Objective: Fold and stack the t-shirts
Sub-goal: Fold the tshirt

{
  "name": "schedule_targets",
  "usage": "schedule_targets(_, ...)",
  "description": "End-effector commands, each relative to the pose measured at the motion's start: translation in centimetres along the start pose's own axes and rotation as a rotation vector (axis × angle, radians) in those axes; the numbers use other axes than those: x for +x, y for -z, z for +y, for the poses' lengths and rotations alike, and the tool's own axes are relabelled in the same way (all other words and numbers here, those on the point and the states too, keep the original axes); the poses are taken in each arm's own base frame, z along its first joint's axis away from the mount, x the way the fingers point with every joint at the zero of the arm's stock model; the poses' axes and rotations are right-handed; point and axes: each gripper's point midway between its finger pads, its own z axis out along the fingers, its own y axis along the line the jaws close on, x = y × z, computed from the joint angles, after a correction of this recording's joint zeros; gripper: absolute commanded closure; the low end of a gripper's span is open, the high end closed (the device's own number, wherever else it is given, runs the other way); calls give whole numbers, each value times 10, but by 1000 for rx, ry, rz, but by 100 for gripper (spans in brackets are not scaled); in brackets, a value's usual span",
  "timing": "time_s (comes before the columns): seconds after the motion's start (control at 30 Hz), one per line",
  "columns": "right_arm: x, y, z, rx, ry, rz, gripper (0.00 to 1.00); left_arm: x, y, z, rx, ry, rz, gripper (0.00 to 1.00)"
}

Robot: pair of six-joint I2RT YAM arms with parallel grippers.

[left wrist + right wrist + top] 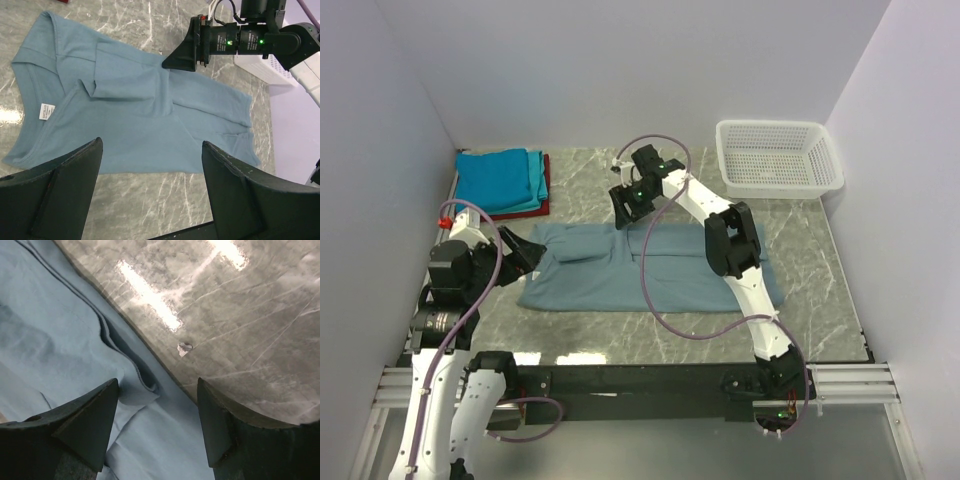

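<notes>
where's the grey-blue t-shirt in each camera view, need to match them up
Top external: the grey-blue t-shirt is spread across the table's middle, between the arms.
Left wrist: the grey-blue t-shirt fills the centre, with its white tag at the left.
Right wrist: the grey-blue t-shirt covers the left and bottom, its edge rumpled.
Shared landmark: the right tool, open at the shirt's far edge, shows in all three views.

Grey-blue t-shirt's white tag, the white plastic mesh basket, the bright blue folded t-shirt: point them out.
White tag (46, 111): left wrist view, middle.
White plastic mesh basket (780, 183): top external view, near wall.
Bright blue folded t-shirt (498, 178): top external view, top face.
</notes>
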Motion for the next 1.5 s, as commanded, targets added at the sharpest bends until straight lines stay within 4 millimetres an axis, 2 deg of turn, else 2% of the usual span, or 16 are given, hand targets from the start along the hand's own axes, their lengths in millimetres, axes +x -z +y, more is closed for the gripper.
schedule_targets(0.0,8,-5,11,-30,-8,37,30,-9,2,-11,49,-16,-34,15)
schedule_targets(0.17,28,-14,9,-37,-23,104,38,-10,4,-11,44,-25,-38,15)
schedule_targets(0.2,30,-15,10,-38,-29,108,44,-11,4,-12,46,-24,-38,15)
schedule_targets(0.37,49,-19,18,-63,-27,173,55,-11,4,-14,57,-19,-37,15)
schedule_targets(0.47,55,-21,19,-64,-27,185,69,-10,4,-13,51,-21,-37,15)
schedule_targets(0.57,49,-21,19,-64,-30,167,81,-10,3,-13,54,-17,-33,15)
schedule_targets(0.6,47,-20,18,-64,-42,159,91,-10,3,-14,56,-17,-33,15)
schedule_targets(0.67,34,-15,17,-58,-42,120,99,-11,4,-14,54,-19,-34,15)
schedule_targets(0.7,29,-12,15,-51,-54,103,100,-12,4,-14,51,-20,-36,15)
schedule_targets(0.8,13,3,-6,8,-103,38,100,-11,3,-13,48,-19,-35,15)
schedule_targets(0.83,2,14,-20,41,-104,-9,100,-11,3,-13,51,-17,-34,15)
schedule_targets(1.0,-1,41,-65,160,-257,-85,100,-9,-2,-15,70,-1,-29,15)
schedule_targets(1.03,0,49,-83,201,-287,-102,100,-8,-3,-15,76,4,-23,15)
schedule_targets(1.17,-4,69,-117,289,-353,-147,100,-4,-10,-13,82,12,-8,15)
schedule_targets(1.43,-26,110,-169,406,-408,-270,99,8,-28,-7,107,58,25,15)
schedule_targets(1.47,-28,112,-170,409,-404,-276,90,9,-32,-6,102,68,34,15)
